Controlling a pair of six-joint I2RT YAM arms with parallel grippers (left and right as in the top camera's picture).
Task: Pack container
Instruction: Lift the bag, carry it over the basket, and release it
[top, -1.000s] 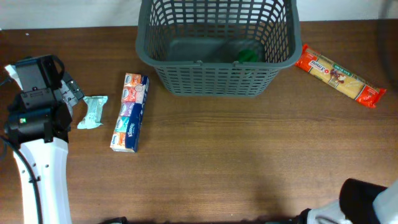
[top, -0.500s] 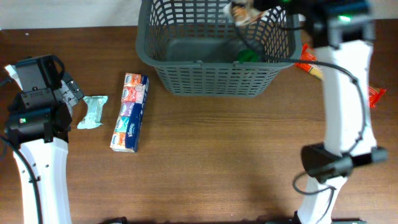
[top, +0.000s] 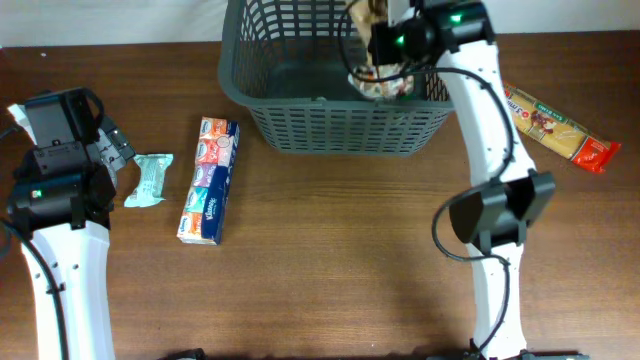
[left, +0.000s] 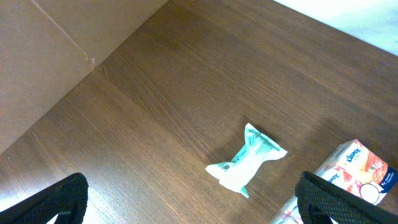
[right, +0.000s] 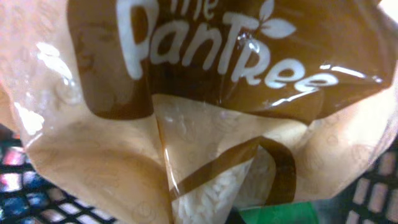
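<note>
1. The worktop (top: 330, 260) carries everything. The container (top: 300, 120) stands at its far edge, near the middle.
2. The container is the packing target. Its base shows a green item (right: 280, 214); we cannot identify it.
3. The right pincer (top: 385, 42) hangs over the container's right half, closed on a brown rice bag (top: 378, 78). The bag fills the right wrist view, so its fingers are hidden. We judge the step in hand to be depositing this bag.
4. Next move, in our judgement: lower the bag inside the rim, clear of the lattice wall, then release.
5. Unpacked items, all outside the container: the pasta packet (top: 555, 125) to its right, the tissue pack (top: 208, 180) to its left, and the teal sachet (left: 245, 165) just beside the tissue pack.
6. The left pincer (left: 194, 202) stands wide and empty, near the sachet.
</note>
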